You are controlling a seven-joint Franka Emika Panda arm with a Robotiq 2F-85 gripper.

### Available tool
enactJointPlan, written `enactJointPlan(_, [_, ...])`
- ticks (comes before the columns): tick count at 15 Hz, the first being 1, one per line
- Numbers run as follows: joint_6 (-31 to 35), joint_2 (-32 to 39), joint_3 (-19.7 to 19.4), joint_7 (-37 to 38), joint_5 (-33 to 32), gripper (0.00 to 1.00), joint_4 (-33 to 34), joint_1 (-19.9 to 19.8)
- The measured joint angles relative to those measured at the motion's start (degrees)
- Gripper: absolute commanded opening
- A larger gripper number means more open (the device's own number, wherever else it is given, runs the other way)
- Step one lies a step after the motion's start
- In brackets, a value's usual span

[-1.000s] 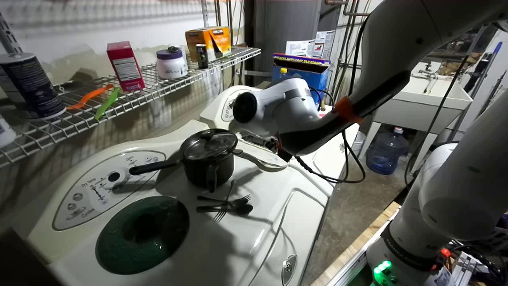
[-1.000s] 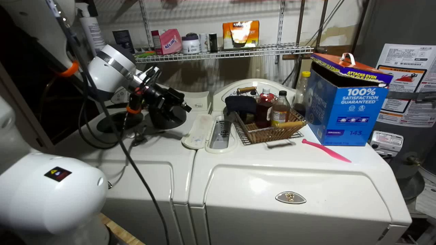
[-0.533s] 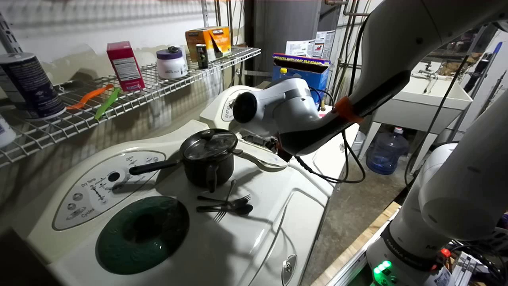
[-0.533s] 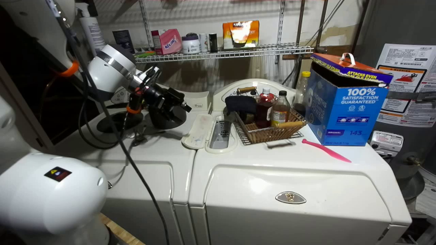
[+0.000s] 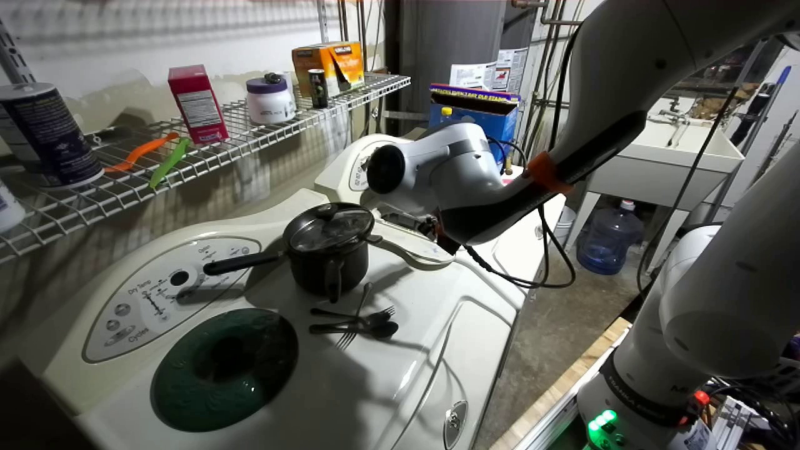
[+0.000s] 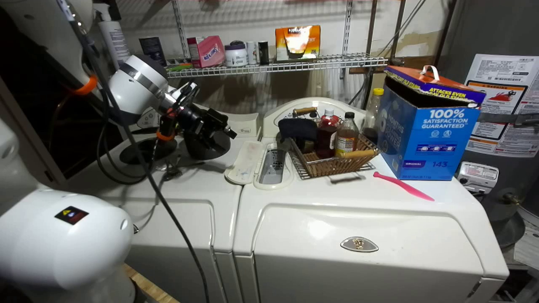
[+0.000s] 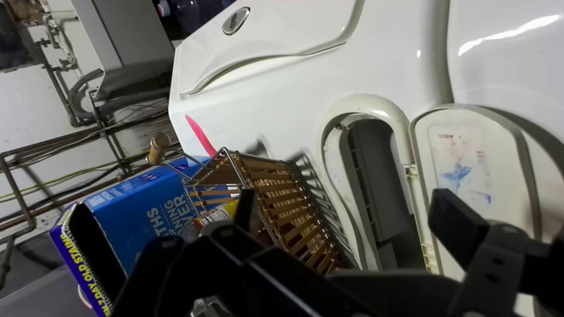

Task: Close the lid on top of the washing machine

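Laundry corner with 2 white appliances side by side beneath a wire shelf (image 6: pixel 328 64). On the washing machine (image 6: pixel 311 223), the dispenser compartment (image 7: pixel 361 103) stands uncovered; closing is not yet done. Its lid (image 7: pixel 476 158) lies folded out just beside it, across the seam towards the dryer (image 6: pixel 210 181), inner face up, with red and blue marks.

Handling, as judged: light, stiff moulded plastic, smooth and likely slippery on its flat faces. The hinge (image 7: pixel 411 171) looks the weakest part, so sideways force should be avoided. Best hold is the free long edge on the dryer side, away from the hinge, to be lifted and swung over. A dark pot (image 5: pixel 331 272) near the lid's rear favours working towards the front end.

Orientation: the long axis runs front to back, roughly parallel with the compartment. The rounded end points to the front of the machine; the rear end is hidden in the wrist view.

Pincer (image 7: pixel 346 210): 2 fingers spread wide, nothing gripped. 1 finger overlaps the lid in the wrist view; no contact can be made out.
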Motion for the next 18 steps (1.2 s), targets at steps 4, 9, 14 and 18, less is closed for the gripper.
enactJointPlan(4, [0.0, 0.0, 0.0, 0.0, 0.0, 1.0, 0.0, 0.0])
enactJointPlan(9, [0.0, -0.1, 0.6, -5.9, 7.1, 1.0, 0.0, 0.8])
enactJointPlan(14, [1.3, -2.9, 1.8, -16.2, 13.7, 1.0, 0.0, 2.4])
enactJointPlan(18, [5.7, -3.1, 2.1, -21.2, 13.7, 1.0, -0.2, 2.1])
